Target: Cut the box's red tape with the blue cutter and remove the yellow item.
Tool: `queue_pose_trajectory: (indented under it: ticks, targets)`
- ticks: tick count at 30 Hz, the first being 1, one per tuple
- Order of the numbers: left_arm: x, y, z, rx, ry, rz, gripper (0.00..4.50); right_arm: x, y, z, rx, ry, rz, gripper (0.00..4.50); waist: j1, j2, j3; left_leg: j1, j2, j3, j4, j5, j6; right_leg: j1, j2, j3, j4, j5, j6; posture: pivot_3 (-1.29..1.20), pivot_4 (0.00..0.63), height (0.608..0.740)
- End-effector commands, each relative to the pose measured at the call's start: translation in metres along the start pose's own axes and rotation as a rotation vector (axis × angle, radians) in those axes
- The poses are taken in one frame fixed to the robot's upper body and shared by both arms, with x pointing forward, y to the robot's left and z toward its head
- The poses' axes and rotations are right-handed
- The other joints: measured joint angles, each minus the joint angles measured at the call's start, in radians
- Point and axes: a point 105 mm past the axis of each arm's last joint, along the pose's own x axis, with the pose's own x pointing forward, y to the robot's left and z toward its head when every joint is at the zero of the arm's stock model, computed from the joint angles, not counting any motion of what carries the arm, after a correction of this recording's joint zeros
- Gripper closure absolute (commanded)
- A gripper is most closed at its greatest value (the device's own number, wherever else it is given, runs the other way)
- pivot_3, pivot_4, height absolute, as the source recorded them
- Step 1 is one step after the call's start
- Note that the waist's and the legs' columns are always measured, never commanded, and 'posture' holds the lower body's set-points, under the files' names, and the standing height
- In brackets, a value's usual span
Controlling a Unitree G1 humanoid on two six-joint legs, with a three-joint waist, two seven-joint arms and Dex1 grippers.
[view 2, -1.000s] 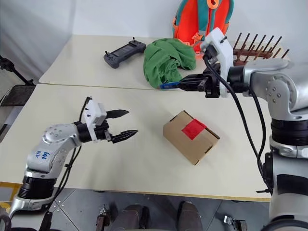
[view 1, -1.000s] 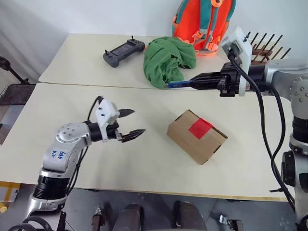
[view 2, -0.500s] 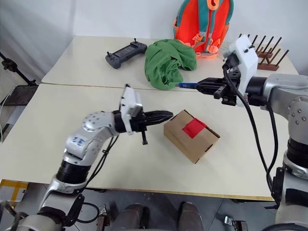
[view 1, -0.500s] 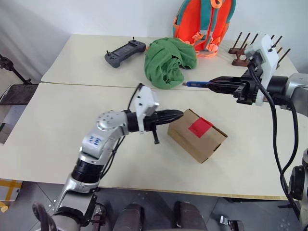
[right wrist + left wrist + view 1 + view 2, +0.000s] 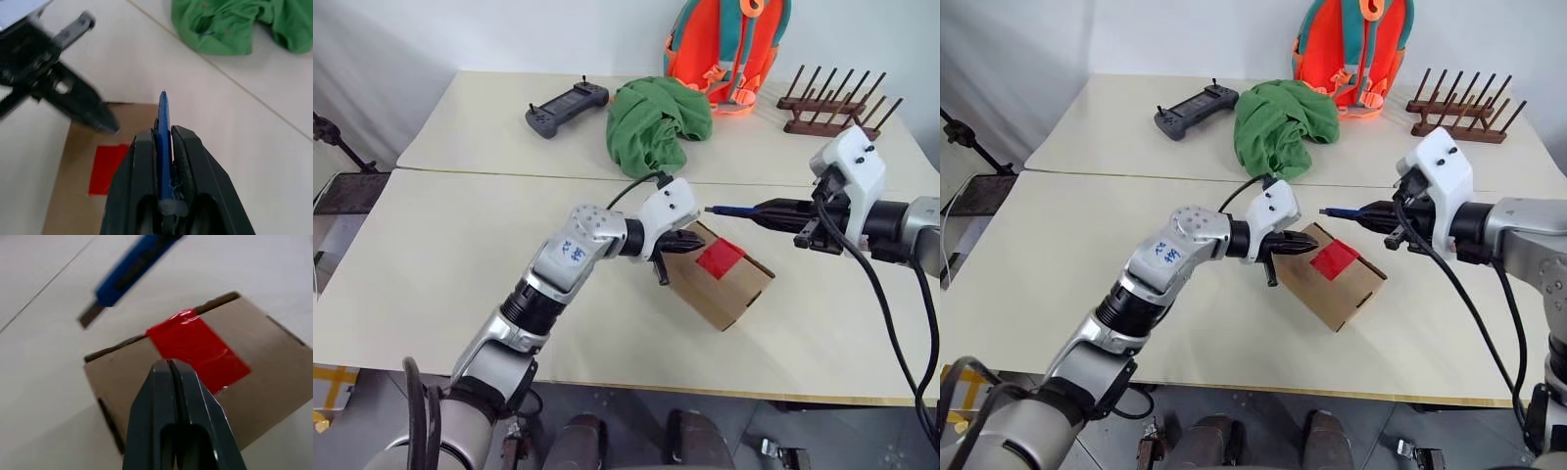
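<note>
The box (image 5: 717,276) is sitting on the near table (image 5: 431,264), a little right of centre, turned at an angle, with the red tape (image 5: 721,258) lying across its top seam. The left gripper (image 5: 690,241) is hovering at the box's left top corner, its two black fingers pressed together with nothing between them. The right gripper (image 5: 766,211) is reaching in from the right, just beyond the box, its fingers clamping the blue cutter (image 5: 728,210), whose tip is pointing left above the box's far edge. Further back, on the far table (image 5: 480,108), a green cloth (image 5: 656,122), a dark game controller (image 5: 566,103), an orange backpack (image 5: 729,44) and a wooden peg rack (image 5: 832,103) are resting.
</note>
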Motion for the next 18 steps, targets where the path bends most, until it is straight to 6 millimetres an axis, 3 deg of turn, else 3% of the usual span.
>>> queue_pose_trajectory:
  ticks: [1, 11, 18]
  targets:
    - [-0.001, 0.0, -0.003, 0.026, 0.093, -0.021, 4.47, -0.006, 0.001, 0.01, -0.073, -0.022, -0.019, 4.33, 0.0, 0.0, 0.0, 0.0, 0.0, 0.0, 0.0, 0.0, 0.0, 0.0, 0.0, 0.0, 0.0, 0.0, 0.0, 0.0, 0.15, 0.74]
    - [-0.007, -0.002, -0.016, -0.044, 0.226, -0.045, 4.47, 0.005, 0.001, 0.001, -0.095, 0.018, 0.012, 4.33, -0.001, 0.0, 0.0, 0.001, 0.0, -0.002, 0.0, 0.0, 0.0, 0.0, 0.0, 0.002, 0.0, 0.0, 0.0, 0.0, 0.15, 0.74]
    - [-0.005, 0.002, -0.011, -0.064, 0.209, -0.032, 4.47, 0.007, -0.006, -0.015, -0.105, 0.086, -0.003, 4.33, 0.002, 0.0, 0.0, 0.001, 0.0, -0.002, 0.0, 0.0, 0.0, 0.0, 0.0, 0.002, 0.0, 0.0, 0.0, 0.0, 0.15, 0.74]
